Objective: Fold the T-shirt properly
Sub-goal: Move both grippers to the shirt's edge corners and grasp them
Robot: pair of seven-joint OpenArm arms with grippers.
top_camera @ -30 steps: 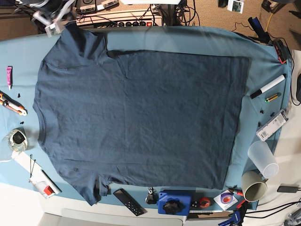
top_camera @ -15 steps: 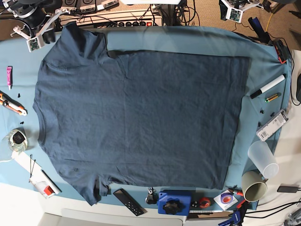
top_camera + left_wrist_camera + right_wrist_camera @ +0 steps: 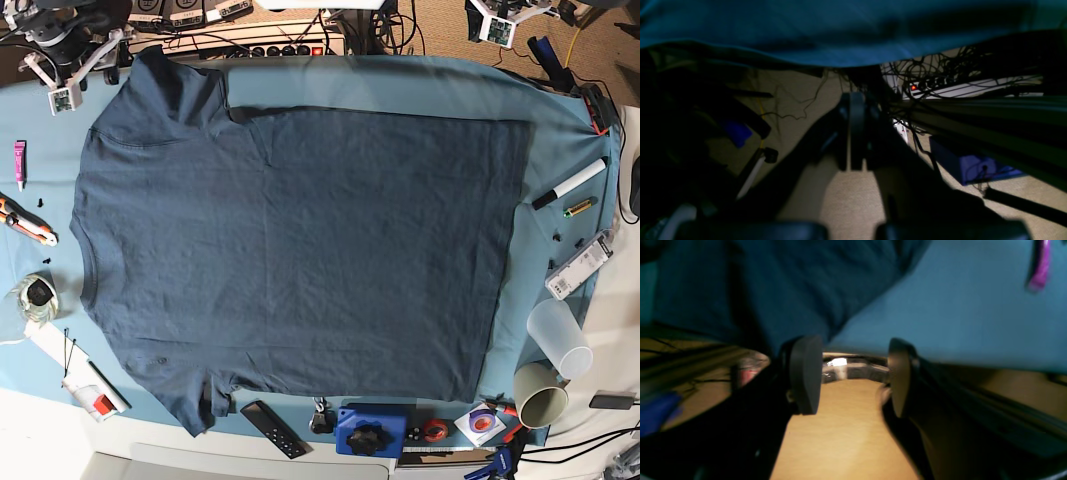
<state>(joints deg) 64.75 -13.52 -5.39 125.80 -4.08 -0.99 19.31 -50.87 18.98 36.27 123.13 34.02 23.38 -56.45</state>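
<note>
Both grippers had shifted, the right edging outward at ten o'clock; its jaws gaped wide, empty. Large dark navy cotton T-shirt (image 3: 300, 250) lay flat, centred on the teal-blue table cloth (image 3: 400, 85). At one o'clock, the left gripper (image 3: 852, 133) sat pressed closed, holding nothing.

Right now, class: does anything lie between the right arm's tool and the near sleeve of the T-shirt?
Nothing visible does. The right tool hangs open just off the T-shirt sleeve, with only bare tablecloth between.

T-shirt (image 3: 300, 240): matt wrinkled cloth | table cloth (image 3: 400, 85): smooth matt fabric | cup (image 3: 558, 337): translucent plastic
</note>
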